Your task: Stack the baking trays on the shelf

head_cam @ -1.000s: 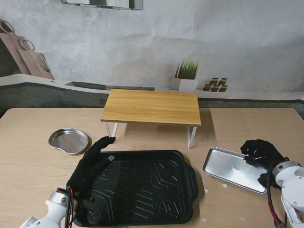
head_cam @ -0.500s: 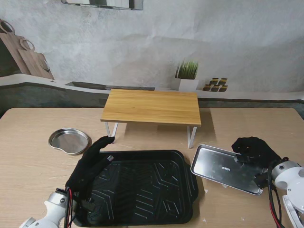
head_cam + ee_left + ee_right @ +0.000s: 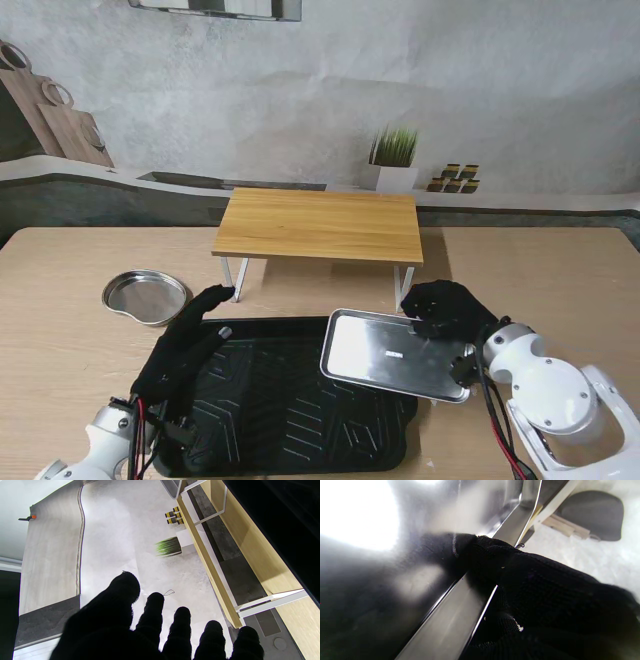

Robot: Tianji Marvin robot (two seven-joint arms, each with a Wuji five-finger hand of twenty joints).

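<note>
We see our right hand, black-gloved, clamped over the rim of the shiny steel tray, one fingertip pressed against its inner surface.

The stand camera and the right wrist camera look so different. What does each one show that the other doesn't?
Only the stand view shows the whole scene: the wooden shelf, the black tray, the round tin and the left hand, fingers spread over the black tray's left edge.

Only the right wrist view shows the grip up close: a gloved finger hooked over the rim of the silver tray.

Both show the right hand holding the silver tray, which in the stand view partly overlaps the black tray.
</note>
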